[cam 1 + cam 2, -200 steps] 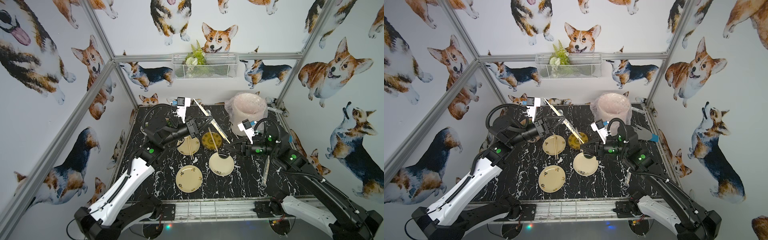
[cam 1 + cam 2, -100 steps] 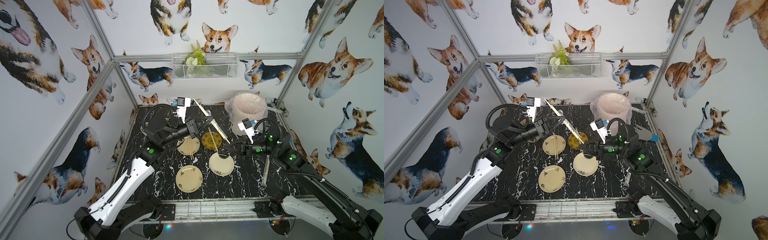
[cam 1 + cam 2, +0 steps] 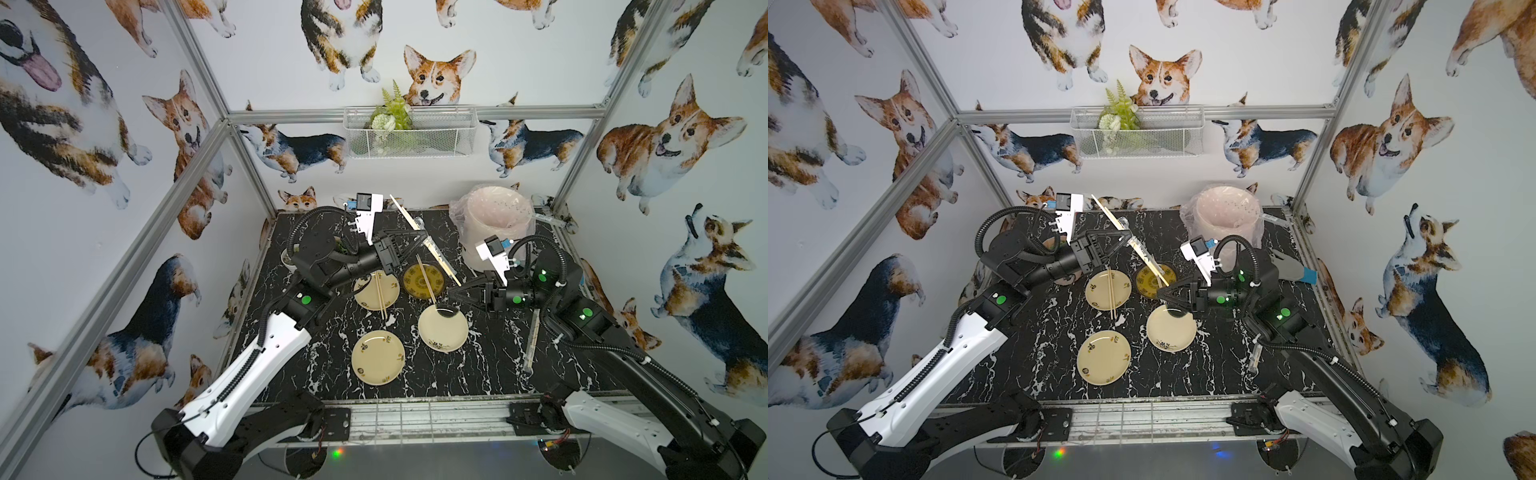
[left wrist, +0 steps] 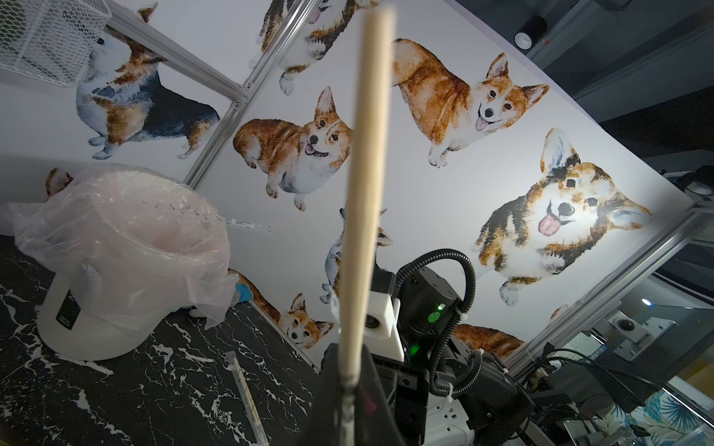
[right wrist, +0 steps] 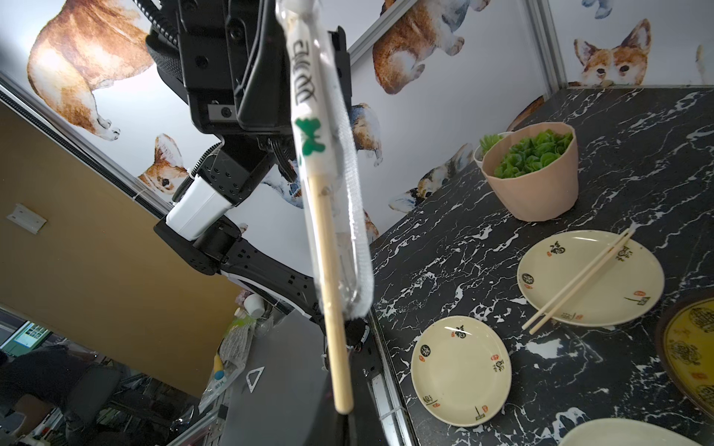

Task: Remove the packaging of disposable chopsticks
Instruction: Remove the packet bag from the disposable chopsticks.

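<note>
At mid-frame, beside the dark plate (image 3: 410, 283), the left claw (image 3: 423, 239) pinches the packaging (image 5: 309, 96) shut. The closed left claw grips the disposable chopsticks (image 5: 330, 278), partly out. 2 bare pairs (image 3: 379, 293) lie on plates (image 3: 365, 286); 1 wrapped pair (image 3: 532, 345) waits at right.

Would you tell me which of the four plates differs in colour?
The yellow, dark-rimmed plate, back right of the four in a top view; the other three are pale cream.
</note>
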